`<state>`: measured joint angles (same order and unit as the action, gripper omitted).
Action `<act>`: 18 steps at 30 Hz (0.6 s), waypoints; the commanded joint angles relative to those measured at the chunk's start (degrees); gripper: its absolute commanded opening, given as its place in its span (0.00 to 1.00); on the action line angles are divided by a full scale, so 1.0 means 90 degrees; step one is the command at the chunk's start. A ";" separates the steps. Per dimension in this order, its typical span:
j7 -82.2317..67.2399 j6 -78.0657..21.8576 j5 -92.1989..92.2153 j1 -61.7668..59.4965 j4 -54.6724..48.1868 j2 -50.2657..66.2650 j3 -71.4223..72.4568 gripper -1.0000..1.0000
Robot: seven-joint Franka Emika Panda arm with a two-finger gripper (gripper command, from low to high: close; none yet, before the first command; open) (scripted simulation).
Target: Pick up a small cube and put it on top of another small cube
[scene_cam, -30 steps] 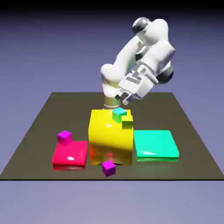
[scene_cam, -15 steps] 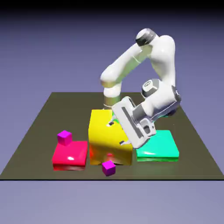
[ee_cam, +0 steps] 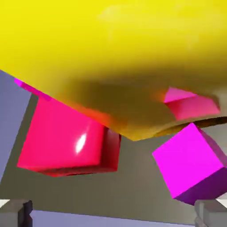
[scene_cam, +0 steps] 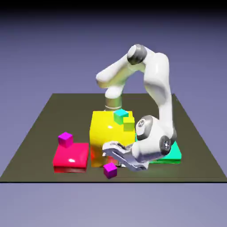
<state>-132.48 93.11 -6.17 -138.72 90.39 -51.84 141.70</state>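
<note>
A small magenta cube [scene_cam: 110,170] lies on the table in front of the big yellow block [scene_cam: 105,133]. In the hand view this small cube [ee_cam: 190,165] shows at the lower right, beside the right fingertip rather than between the tips. A second magenta cube [scene_cam: 65,139] sits on the red slab [scene_cam: 71,155]. The teal cube [scene_cam: 120,116] rests on top of the yellow block. My gripper [scene_cam: 108,151] hangs low, just above the front magenta cube, close against the yellow block's front face. It is open and holds nothing; in the hand view the gripper [ee_cam: 113,216] is empty.
A yellow-green cube [scene_cam: 128,123] sits beside the teal cube on the yellow block [ee_cam: 115,53]. A flat teal slab [scene_cam: 175,153] lies at the exterior view's right, mostly behind the arm. The red slab [ee_cam: 66,142] is at the exterior view's left of the yellow block.
The hand has swung down from over the yellow block to the table's front, by the front magenta cube. The teal and yellow-green cubes show again. The jaws stayed open.
</note>
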 commanded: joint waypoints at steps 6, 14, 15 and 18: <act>-0.1662 -0.0768 -0.0059 -0.1324 -0.0671 -0.0182 0.1346 0.50; -0.2824 -0.0895 -0.0111 -0.2298 -0.0699 -0.0288 0.2328 0.50; -0.2800 -0.0677 -0.0116 -0.2301 -0.0469 -0.0275 0.2328 0.50; -0.2755 -0.0286 -0.0125 -0.2308 -0.0053 -0.0250 0.2328 0.00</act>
<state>-157.28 90.54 -7.29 -159.50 89.91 -54.09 162.65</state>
